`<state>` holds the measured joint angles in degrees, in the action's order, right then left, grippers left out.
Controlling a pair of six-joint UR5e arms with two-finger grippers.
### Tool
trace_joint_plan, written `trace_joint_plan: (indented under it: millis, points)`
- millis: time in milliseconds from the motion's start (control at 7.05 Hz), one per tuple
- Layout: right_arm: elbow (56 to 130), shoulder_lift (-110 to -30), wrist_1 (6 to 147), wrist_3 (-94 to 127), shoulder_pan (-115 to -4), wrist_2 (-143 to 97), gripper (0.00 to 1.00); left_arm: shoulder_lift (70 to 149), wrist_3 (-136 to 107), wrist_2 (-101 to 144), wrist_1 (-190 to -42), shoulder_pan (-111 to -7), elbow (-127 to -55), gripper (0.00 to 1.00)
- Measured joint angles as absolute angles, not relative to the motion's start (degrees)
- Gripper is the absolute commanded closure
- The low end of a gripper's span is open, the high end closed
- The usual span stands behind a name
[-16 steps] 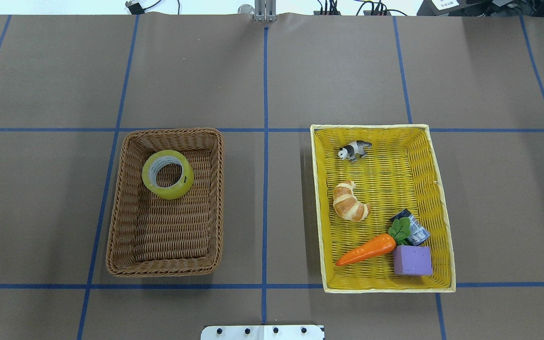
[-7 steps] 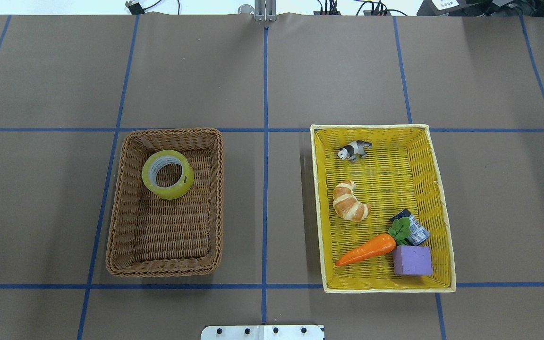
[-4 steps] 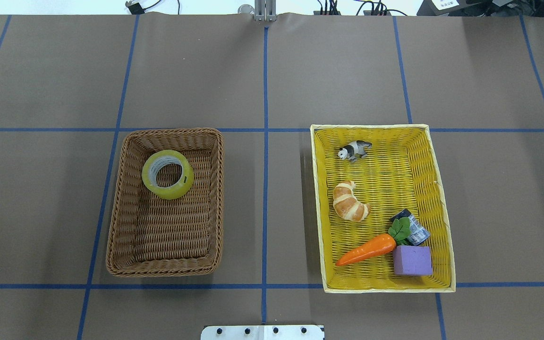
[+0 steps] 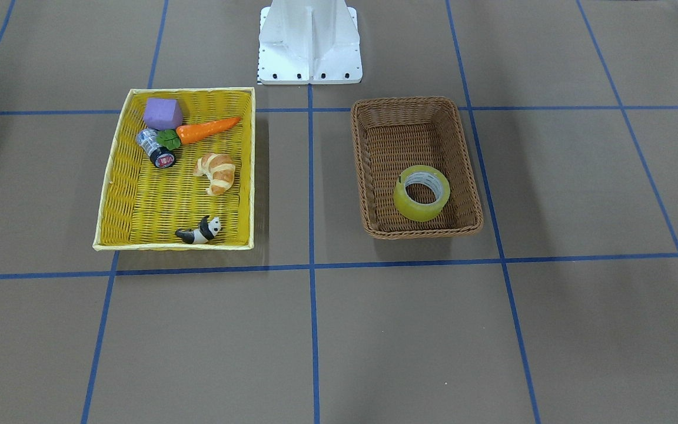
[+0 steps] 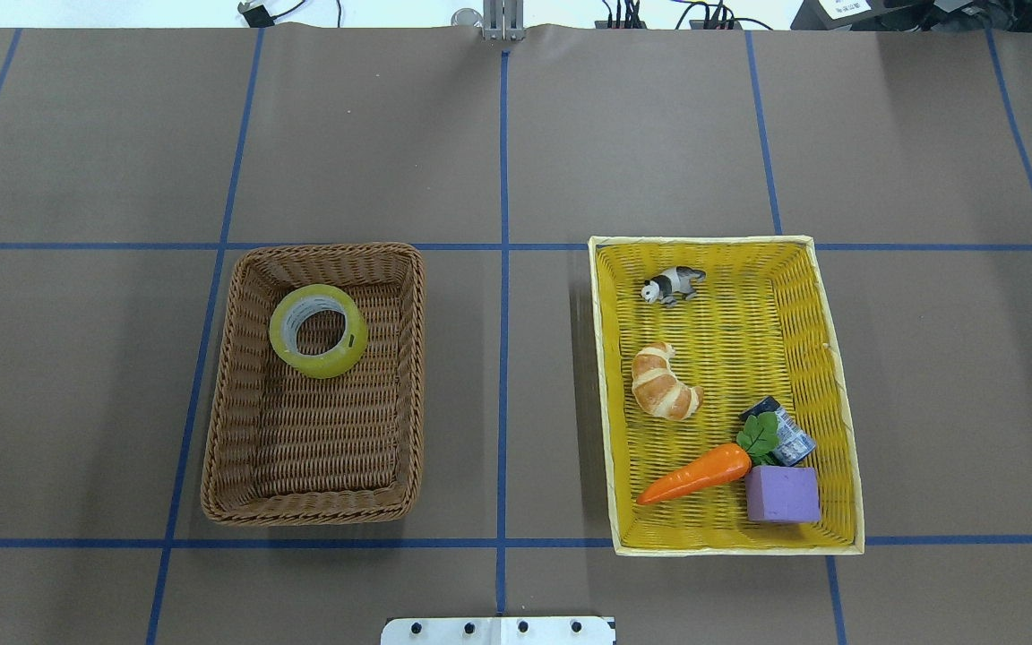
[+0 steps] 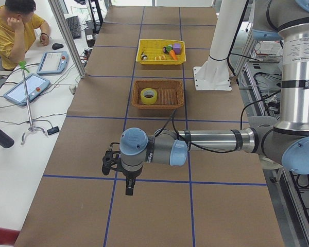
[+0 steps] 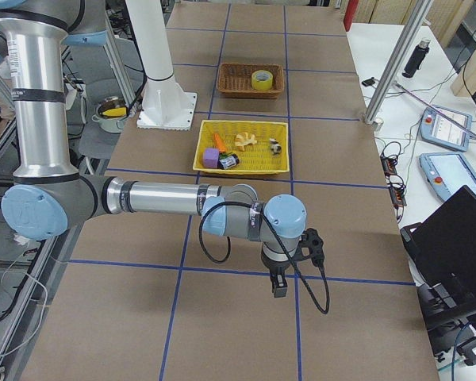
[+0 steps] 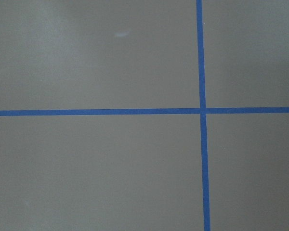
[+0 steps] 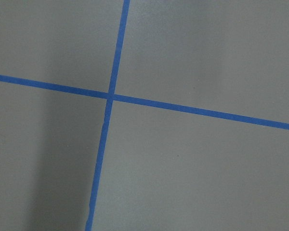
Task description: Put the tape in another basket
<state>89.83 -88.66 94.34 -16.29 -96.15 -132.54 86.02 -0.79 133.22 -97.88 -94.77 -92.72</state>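
Front view shows you 1 translucent yellowish tape roll (image 4: 422, 192) flat in 1 brown woven wicker basket (image 4: 424, 231), 1 yellow woven tray (image 4: 112, 176) w/ 5 items apart from it; overhead same; side views: left gripper (image 6: 129, 189) & right gripper (image 7: 279, 287) over brown table (image 6: 159, 216), finger gap can't tell; wrist cams: 1 blue line crossing (image 8: 202, 110) each.

The left arm (image 6: 211, 140) showed brushed-silver tubes, grey joint housings and light-blue end caps; a black cable (image 6: 215, 150) ran along its forearm; the left gripper (image 6: 129, 189) was black. The right arm (image 7: 159, 196) was of like finish; a looped cable (image 7: 328, 295), also black, hung at its wrist; the right gripper (image 7: 279, 286) was black. Black bands ringed both upright tubes; the white pedestal (image 4: 309, 41) carried dark screws along its foot plate.
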Motion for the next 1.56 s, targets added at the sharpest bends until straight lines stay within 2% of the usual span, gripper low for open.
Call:
trace_joint_plan:
  millis: [1560]
  points:
    - [90.41,-91.05,94.31,-16.18,-96.15,-133.31,0.00,85.34,-0.79,133.42,-97.91,-94.76,-92.73,0.01]
